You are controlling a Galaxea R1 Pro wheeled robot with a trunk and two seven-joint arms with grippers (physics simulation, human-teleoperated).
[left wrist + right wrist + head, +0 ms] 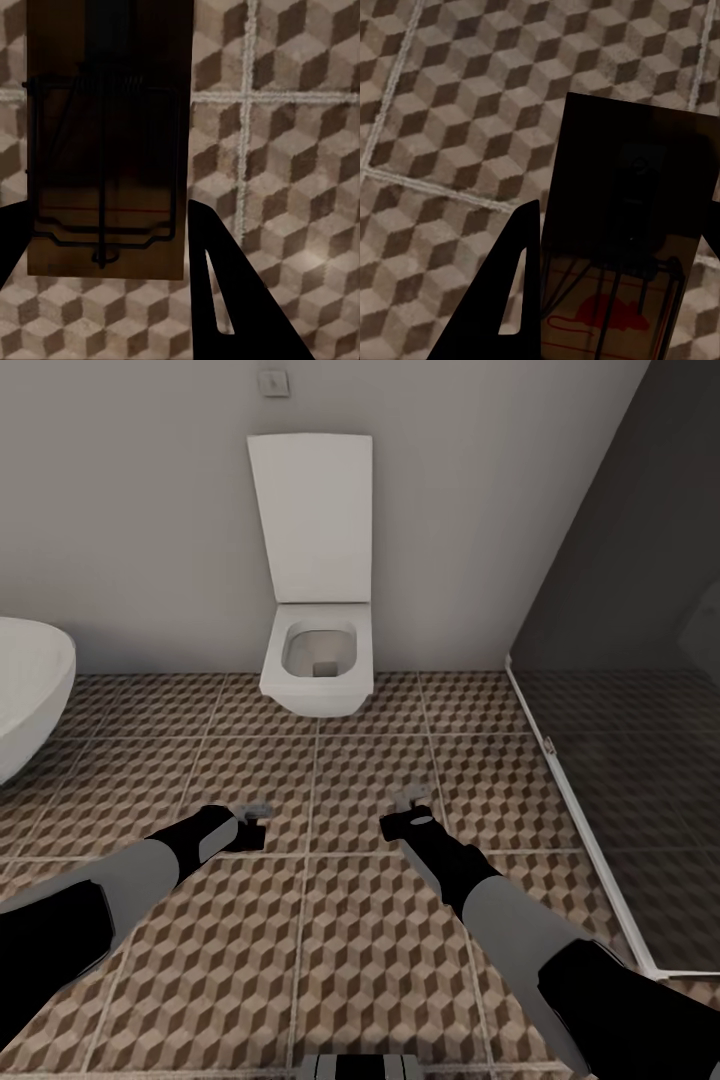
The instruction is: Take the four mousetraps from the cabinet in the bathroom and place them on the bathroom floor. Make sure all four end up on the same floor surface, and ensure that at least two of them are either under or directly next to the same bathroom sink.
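Both arms reach out low over the bathroom floor with its brown cube-pattern tiles. My left gripper is shut on a mousetrap; in the left wrist view this wooden board with dark wire sits between the dark fingers of the gripper. My right gripper is shut on a second mousetrap. The right wrist view shows that trap, with a red mouse print, held in the gripper above the tiles. The cabinet is out of view.
A white wall-hung toilet with its lid up stands straight ahead against the wall. A white oval sink curves in at the left. A dark glass shower screen with a white floor rail closes off the right side.
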